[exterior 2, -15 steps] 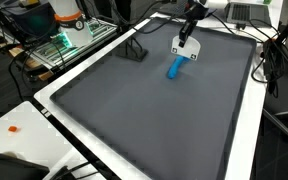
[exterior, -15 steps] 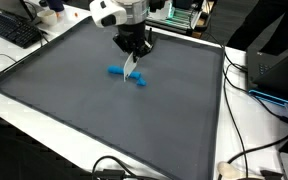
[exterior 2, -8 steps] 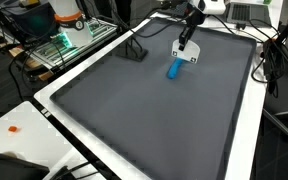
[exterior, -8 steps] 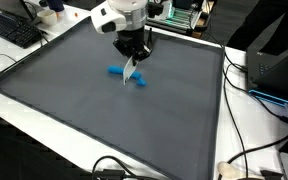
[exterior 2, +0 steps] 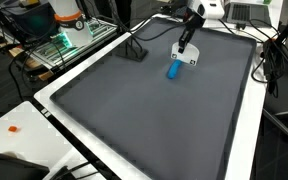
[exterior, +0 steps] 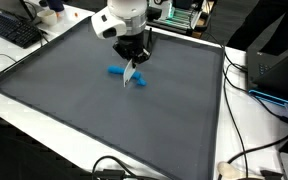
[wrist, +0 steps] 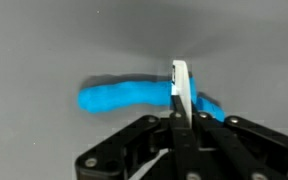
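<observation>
White thin flat piece, stiff and card-like, stands edge-on between my claw in the wrist view. The black fingers are pressed narrow and clamp its upper end, so the claw holds the piece and nothing else. In both exterior views the piece hangs down from the claw over the dark grey matte mat that covers most of the white counter. Its lower end is right at the mat, though I cannot tell whether it touches.

Just behind the piece lies a bright blue elongated lump, smooth, rounded and slightly curved, flat on the mat. In an exterior view the lump sits just below the piece, and I cannot tell if the two touch. Both lie near the middle of the mat, well apart from its edges.

The piece shows faint dark specks in an exterior view, too small to read.

A black keyboard lies on the counter beyond a corner of the mat, and black cables trail along the counter's edge.
</observation>
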`<state>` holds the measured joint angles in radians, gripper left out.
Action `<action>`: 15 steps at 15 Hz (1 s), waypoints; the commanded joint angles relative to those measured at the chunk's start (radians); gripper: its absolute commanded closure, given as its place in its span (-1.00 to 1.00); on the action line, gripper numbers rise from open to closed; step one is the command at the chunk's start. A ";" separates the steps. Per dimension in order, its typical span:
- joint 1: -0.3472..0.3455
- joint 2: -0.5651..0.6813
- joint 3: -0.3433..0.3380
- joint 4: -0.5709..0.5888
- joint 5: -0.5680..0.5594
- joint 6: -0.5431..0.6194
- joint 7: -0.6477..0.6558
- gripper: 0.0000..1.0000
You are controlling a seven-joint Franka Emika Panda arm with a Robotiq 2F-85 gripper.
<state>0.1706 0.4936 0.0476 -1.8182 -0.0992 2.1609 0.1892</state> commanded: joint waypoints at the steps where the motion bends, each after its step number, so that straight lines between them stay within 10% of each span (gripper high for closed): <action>1: -0.005 0.011 -0.003 -0.026 -0.010 0.032 -0.020 0.98; 15: -0.015 0.009 0.001 -0.072 0.013 0.016 -0.029 0.98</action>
<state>0.1680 0.4981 0.0463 -1.8513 -0.0975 2.1916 0.1815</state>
